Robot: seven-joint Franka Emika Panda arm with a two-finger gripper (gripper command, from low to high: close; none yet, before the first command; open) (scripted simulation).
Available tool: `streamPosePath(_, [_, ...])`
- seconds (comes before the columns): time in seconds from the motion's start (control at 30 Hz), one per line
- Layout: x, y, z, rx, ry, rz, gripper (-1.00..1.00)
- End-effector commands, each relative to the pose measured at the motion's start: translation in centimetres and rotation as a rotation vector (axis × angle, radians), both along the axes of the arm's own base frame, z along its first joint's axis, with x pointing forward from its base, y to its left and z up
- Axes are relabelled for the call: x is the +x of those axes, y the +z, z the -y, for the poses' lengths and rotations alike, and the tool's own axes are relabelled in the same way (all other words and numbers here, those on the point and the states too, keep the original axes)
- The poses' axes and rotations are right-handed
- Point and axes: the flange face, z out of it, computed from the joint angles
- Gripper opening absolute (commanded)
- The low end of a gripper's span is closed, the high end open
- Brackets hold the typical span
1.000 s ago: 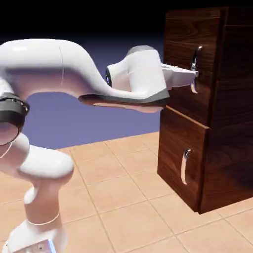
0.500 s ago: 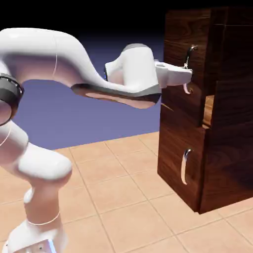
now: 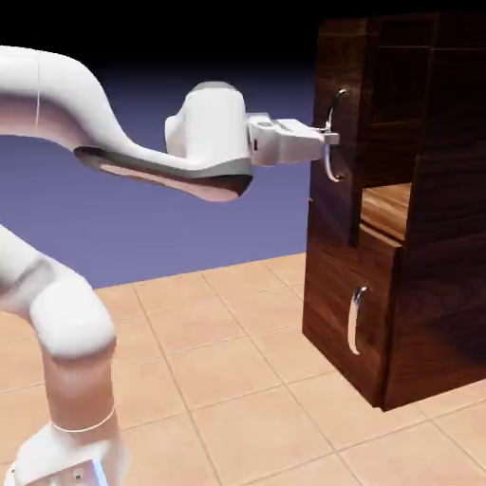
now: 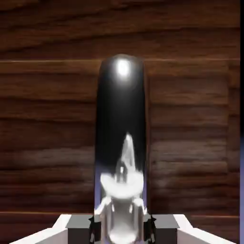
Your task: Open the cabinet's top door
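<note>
Terracotta floor tiles (image 3: pixel 218 361) spread beneath a blue-violet backdrop, and the white arm (image 3: pixel 57 313) rises from the exterior view's lower left, bending over and reaching level toward the right. At its end the gripper (image 3: pixel 327 140) is clamped on the handle (image 3: pixel 334 133) of the top door (image 3: pixel 338 123); in the hand view that shiny curved bar (image 4: pixel 121 138) fills the middle of the picture, pinched between the two grey fingertips (image 4: pixel 95 228) at the bottom, with dark wood grain behind it.

Beyond the hand stands the cabinet (image 3: pixel 437 285), at the right of the exterior view. Its top door is swung partly out from the front, leaving a gap through which a lighter wooden shelf (image 3: pixel 389 207) shows inside. The lower door (image 3: pixel 346 304) with its small handle (image 3: pixel 355 318) sits flush and untouched.

So the pull appears to be under way, the door only partly open. The next move probably calls for drawing the handle along the door's arc, letting the wrist turn with the panel so the grip does not slip off the smooth bar.
</note>
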Motion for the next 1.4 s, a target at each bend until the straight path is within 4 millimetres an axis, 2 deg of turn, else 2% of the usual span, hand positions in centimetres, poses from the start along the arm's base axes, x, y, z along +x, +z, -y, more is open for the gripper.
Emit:
streamPosePath(0.0, [-0.2,0.0,-0.2,0.001,-0.011,0.0,-1.0])
streamPosePath(0.27, [-1.7,0.0,-1.9,0.002,-0.087,0.0,-1.0])
streamPosePath(0.6, [-4.5,0.0,-6.0,0.002,-0.252,0.001,-1.0])
streamPosePath(1.0, [-7.7,0.0,-14.1,0.002,-0.546,0.001,-1.0])
streamPosePath(1.37, [-8.3,0.0,-23.2,0.002,-0.854,0.001,-1.0])
